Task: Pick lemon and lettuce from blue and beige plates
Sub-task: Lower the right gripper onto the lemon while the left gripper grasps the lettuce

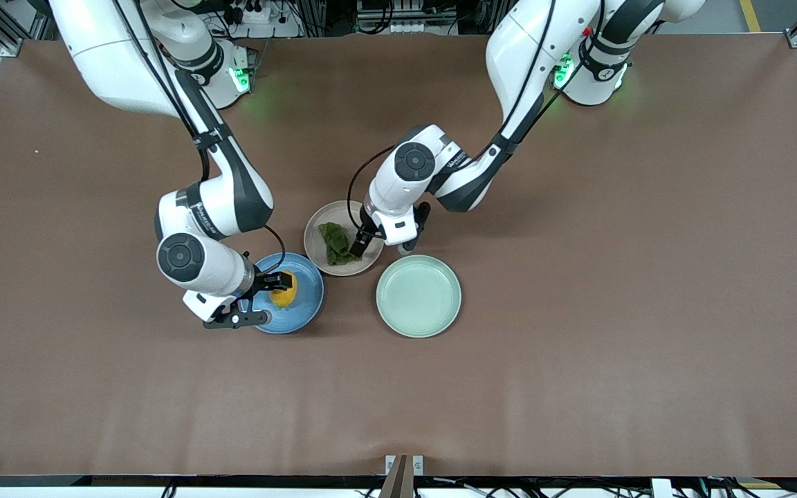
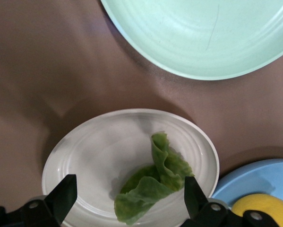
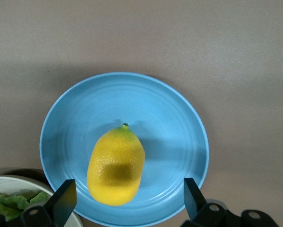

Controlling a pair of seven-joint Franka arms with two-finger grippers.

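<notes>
A brown table carries three plates grouped near its middle. The pale green plate is the largest and lies nearest the front camera, toward the left arm's end of the group, with nothing on it. The blue plate sits toward the right arm's end, and the beige plate lies between the two, farther from the front camera and just beside the blue one. The lemon rests on its side on the blue plate, a little off centre; the right gripper hangs low over this plate with its fingers spread wide, one on each side of the lemon and not closed on it. The lettuce, a crumpled green leaf, lies on the beige plate. The left gripper hovers over that plate with its fingers wide apart, the leaf lying between them in the left wrist view, and nothing is held.
</notes>
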